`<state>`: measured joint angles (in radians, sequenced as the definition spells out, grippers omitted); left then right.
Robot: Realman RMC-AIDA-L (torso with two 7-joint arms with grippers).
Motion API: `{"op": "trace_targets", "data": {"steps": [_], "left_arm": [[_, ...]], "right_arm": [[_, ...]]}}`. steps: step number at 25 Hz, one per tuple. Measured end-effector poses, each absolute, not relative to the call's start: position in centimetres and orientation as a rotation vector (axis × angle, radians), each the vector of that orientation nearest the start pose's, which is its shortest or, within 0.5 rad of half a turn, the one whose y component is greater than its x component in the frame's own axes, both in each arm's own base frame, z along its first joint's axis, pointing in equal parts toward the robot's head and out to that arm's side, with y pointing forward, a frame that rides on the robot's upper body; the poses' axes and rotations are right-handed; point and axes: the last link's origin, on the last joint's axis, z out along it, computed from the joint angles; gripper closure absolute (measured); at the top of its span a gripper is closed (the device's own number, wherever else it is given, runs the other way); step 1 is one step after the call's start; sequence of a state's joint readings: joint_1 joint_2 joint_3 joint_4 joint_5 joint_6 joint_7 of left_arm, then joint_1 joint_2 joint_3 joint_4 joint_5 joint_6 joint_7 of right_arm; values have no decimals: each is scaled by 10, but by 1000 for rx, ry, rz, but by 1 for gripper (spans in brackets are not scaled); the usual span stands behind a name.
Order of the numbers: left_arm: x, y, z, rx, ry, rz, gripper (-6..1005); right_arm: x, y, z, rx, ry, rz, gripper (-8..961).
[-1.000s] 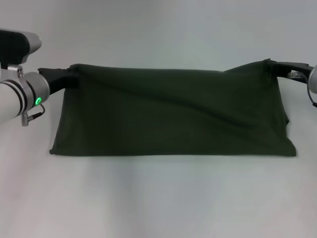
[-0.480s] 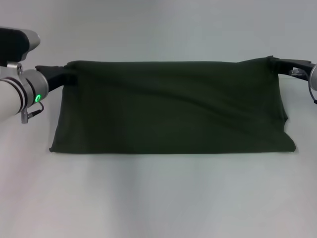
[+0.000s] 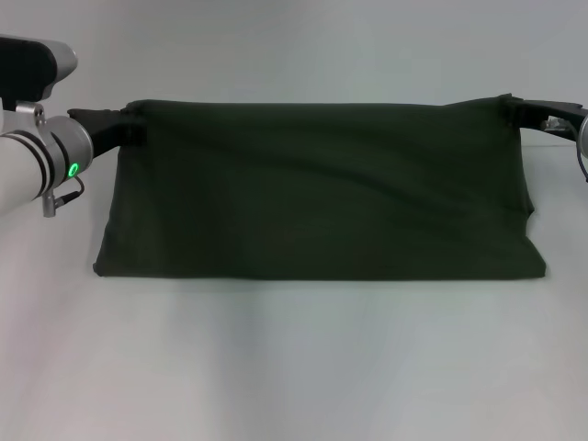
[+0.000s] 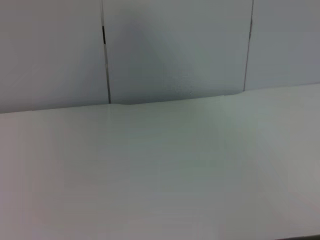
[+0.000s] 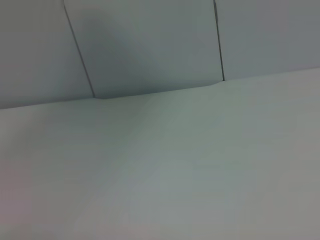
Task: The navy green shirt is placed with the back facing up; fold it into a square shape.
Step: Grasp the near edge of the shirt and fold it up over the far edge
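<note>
The navy green shirt [image 3: 317, 193] lies folded into a wide dark band across the white table [image 3: 294, 367] in the head view, its plain side up. My left gripper [image 3: 129, 126] is shut on the shirt's far left corner. At the far right corner my right gripper [image 3: 511, 108] pinches the fabric too. Both corners are held taut along the far edge, which runs nearly straight between the two grippers. The near edge rests on the table. Neither wrist view shows the shirt or any fingers, only bare table and wall.
White table surface [image 4: 150, 175] stretches on every side of the shirt. A pale panelled wall [image 5: 145, 45] stands behind the table's far edge in both wrist views.
Both grippers have lifted the held far edge a little. The sagging diagonal crease has flattened and the top edge is now straight and taut.
</note>
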<state>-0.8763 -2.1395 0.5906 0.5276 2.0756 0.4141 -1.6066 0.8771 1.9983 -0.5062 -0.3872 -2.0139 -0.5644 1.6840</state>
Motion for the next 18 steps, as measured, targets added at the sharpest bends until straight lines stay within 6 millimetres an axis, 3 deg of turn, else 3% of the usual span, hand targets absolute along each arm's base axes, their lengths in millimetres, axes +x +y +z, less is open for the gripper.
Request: {"op": "trace_targets", "data": {"steps": [18], "left_arm": [[-239, 486, 15, -1861, -817, -319, 897]], "right_arm": [[263, 485, 40, -1882, 990, 443, 869]]}}
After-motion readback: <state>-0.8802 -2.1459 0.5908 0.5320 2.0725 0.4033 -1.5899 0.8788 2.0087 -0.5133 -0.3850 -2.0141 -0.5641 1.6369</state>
